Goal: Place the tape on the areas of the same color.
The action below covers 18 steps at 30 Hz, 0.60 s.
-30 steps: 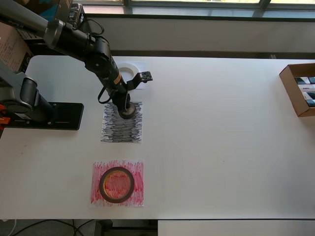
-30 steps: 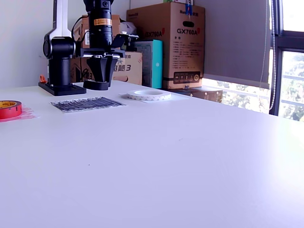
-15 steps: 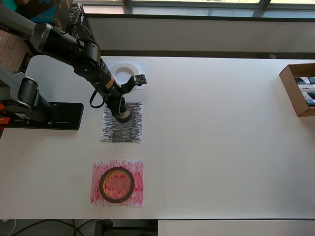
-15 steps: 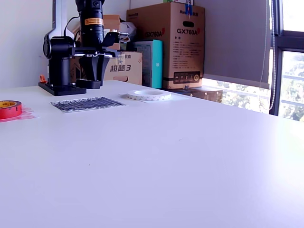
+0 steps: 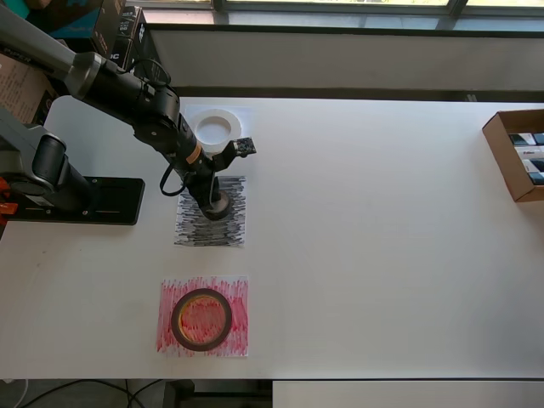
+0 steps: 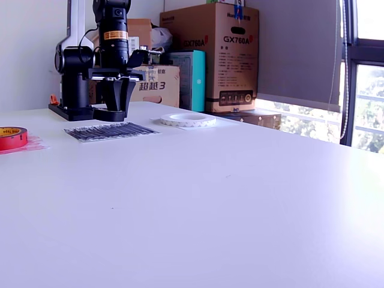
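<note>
My gripper [image 5: 213, 201] is shut on the small black tape ring [image 5: 216, 205] over the upper half of the scribbled black sheet [image 5: 226, 230]. In the exterior view the gripper [image 6: 112, 107] holds the black ring [image 6: 111, 114] just above the black sheet [image 6: 111, 131]. The wide white ring [image 5: 212, 127] lies on the white sheet [image 5: 243, 111] beyond it, also seen in the exterior view [image 6: 188, 120]. The red-brown ring [image 5: 201, 319] lies on the scribbled red sheet [image 5: 235, 337].
The arm's black base plate [image 5: 102, 201] sits at the overhead view's left. An open cardboard box [image 5: 516, 155] stands at the table's right edge. Stacked cartons [image 6: 210, 54] stand behind the table in the exterior view.
The gripper with the black ring has shifted slightly and come down closer to the black sheet. The white and red-brown rings have not moved.
</note>
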Each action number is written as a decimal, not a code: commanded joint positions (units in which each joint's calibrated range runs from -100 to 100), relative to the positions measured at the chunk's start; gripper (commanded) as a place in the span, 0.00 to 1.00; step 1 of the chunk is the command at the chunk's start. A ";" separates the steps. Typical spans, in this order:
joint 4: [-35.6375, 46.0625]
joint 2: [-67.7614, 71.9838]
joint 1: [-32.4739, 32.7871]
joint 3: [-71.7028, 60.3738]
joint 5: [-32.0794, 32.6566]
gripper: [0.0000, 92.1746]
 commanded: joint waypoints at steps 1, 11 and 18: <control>0.40 0.19 -0.21 -0.32 0.23 0.00; 0.40 0.19 -0.13 0.13 0.23 0.01; 0.40 0.29 0.18 0.23 0.23 0.15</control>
